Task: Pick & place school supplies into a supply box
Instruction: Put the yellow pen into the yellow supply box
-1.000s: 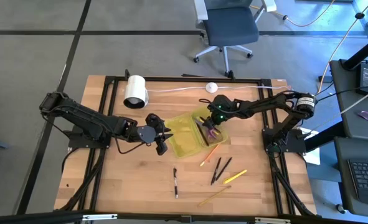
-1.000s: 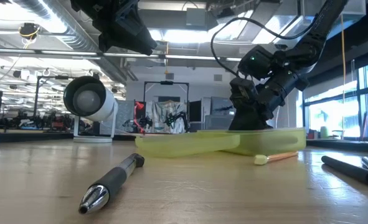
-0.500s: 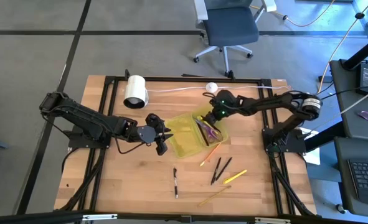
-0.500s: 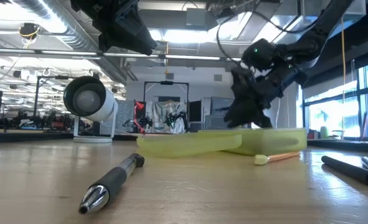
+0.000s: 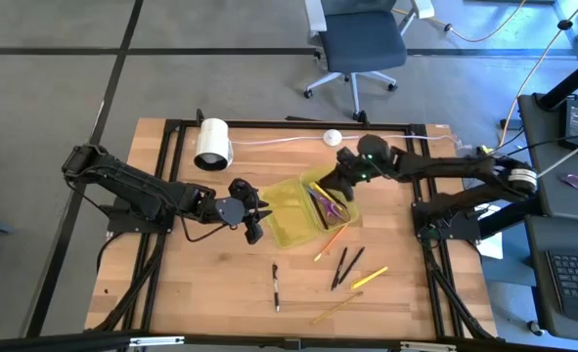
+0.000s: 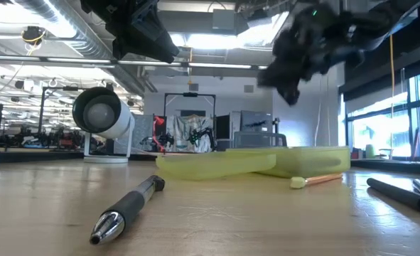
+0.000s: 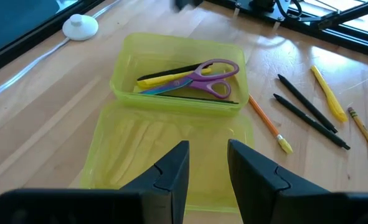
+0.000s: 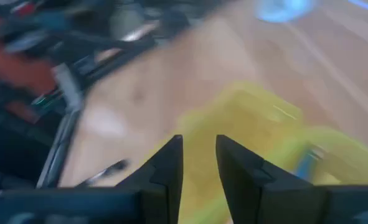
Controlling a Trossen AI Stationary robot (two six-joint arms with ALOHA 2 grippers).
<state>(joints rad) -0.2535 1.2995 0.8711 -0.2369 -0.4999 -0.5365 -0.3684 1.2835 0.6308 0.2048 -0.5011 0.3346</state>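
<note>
The supply box (image 5: 290, 217) is a translucent yellow-green tray lying open at mid table. In its far compartment (image 7: 179, 99) lie purple-and-blue scissors (image 7: 196, 78), a yellow pen and a black pen. My right gripper (image 5: 334, 183) hovers above the box's far right corner, narrowly open with nothing between its fingers. My left gripper (image 7: 205, 165) stands narrowly open above the table at the box's left side, also with nothing in it. An orange pencil (image 5: 330, 241), two black pens (image 5: 346, 266), a yellow marker (image 5: 369, 278), a pencil (image 5: 335, 309) and a black pen (image 5: 276, 286) lie flat on the wood.
A white cylindrical lamp stands at the far left and a white puck (image 5: 333, 138) on a cable at the far edge. Bare wood shows at the near left. An office chair (image 5: 357, 44) stands beyond the table.
My right gripper has risen out of the supply box, drawing back a little toward the table's far right and rolling about its own axis. The scissors stay lying in the box. My left arm has kept still.
</note>
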